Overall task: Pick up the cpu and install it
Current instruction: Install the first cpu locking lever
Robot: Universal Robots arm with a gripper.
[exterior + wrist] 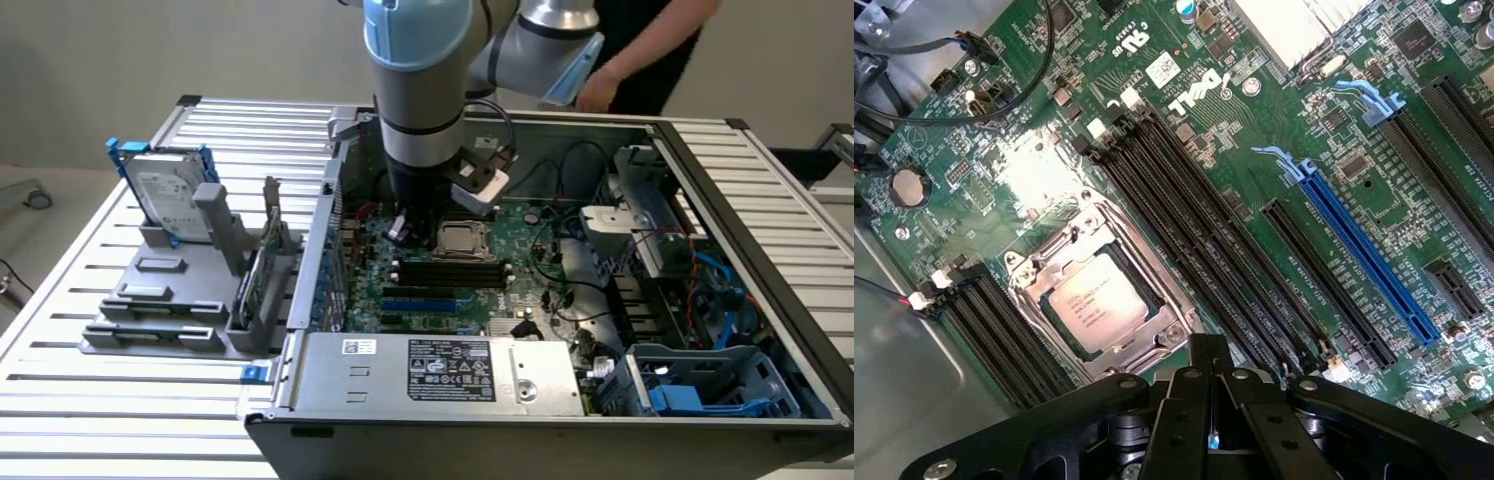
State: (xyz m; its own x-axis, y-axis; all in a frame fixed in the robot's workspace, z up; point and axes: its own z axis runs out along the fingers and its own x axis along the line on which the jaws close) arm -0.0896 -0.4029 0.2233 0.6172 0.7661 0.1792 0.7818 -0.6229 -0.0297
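The cpu point(1094, 302) already lay flat inside the metal-framed socket point(1039, 262) on the motherboard point(1274, 110), so the gripper point(1210, 400) was clenched and empty just beside it.

The arm point(420, 90) reaches down into the open computer case point(561, 400); its gripper point(407, 228) sits just beside the socket holding the cpu point(462, 240). A hard drive point(167, 190) stands upright in the grey rack point(167, 310).
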